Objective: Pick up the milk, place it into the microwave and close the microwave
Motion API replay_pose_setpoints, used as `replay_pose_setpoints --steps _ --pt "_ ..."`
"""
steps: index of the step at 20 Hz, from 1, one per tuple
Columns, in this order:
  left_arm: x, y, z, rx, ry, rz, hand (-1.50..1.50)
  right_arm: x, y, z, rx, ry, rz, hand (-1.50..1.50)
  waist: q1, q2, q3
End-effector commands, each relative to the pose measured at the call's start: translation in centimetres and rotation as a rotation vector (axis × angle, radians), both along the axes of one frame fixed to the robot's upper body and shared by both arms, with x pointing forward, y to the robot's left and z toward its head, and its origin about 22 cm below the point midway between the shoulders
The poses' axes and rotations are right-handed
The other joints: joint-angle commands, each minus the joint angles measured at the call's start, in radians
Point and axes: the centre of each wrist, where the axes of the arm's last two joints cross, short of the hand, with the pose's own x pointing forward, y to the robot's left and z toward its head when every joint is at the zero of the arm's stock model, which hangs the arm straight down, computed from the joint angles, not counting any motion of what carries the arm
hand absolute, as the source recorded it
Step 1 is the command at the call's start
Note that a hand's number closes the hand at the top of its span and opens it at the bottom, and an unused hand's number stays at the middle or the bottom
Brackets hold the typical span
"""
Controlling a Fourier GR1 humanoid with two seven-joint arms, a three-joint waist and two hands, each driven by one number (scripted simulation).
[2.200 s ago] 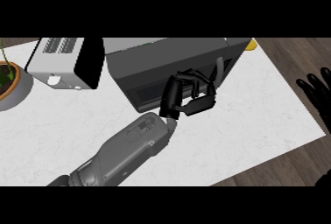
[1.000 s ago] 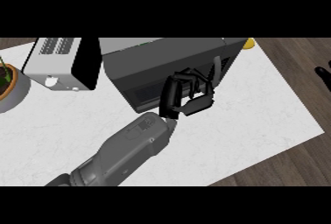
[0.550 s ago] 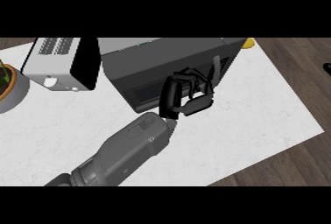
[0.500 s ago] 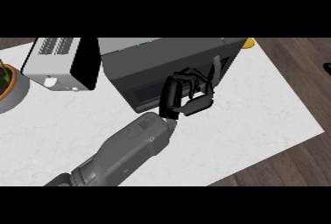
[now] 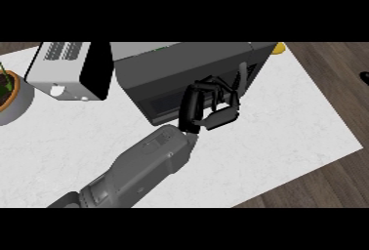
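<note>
The dark grey microwave (image 5: 187, 63) stands at the back middle of the white counter, its door (image 5: 162, 100) facing me and looking closed. My left hand (image 5: 209, 105) rests against the right part of that door, fingers relaxed and curled in front of its face, thumb below, holding nothing. The grey left forearm (image 5: 148, 163) runs in from the lower left. The milk shows nowhere. Of my right hand (image 5: 364, 76) only a dark sliver shows at the right edge.
A white toaster (image 5: 69, 71) stands left of the microwave, and a potted plant (image 5: 13, 93) sits at the far left edge. A yellow object (image 5: 279, 48) peeks out behind the microwave's right corner. The counter's right edge (image 5: 328, 105) borders wooden floor.
My right hand has slid right until almost out of view. My left hand has crept slightly up against the microwave door.
</note>
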Motion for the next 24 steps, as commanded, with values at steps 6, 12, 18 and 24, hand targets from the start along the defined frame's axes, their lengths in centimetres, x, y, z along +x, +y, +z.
replay_pose_setpoints --steps 6,12,18,24 --pt "2.2 0.7 0.8 0.0 0.022 0.066 1.5 0.0 -0.6 0.6 -0.004 0.012 0.036 -1.5 -0.008 0.013 -0.001" --pt "2.3 0.5 1.1 -0.007 0.023 0.059 1.5 0.0 -1.0 1.4 -0.021 0.009 0.039 -1.5 -0.009 0.011 -0.002" --pt "2.0 0.4 0.3 0.058 -0.017 0.023 1.5 0.1 -0.3 1.8 -0.016 -0.005 0.102 -1.5 -0.008 0.013 0.002" --pt "2.3 1.1 -0.8 0.142 0.03 0.101 1.5 0.1 -0.1 1.8 -0.001 -0.005 0.16 -1.5 0.002 0.008 0.004"
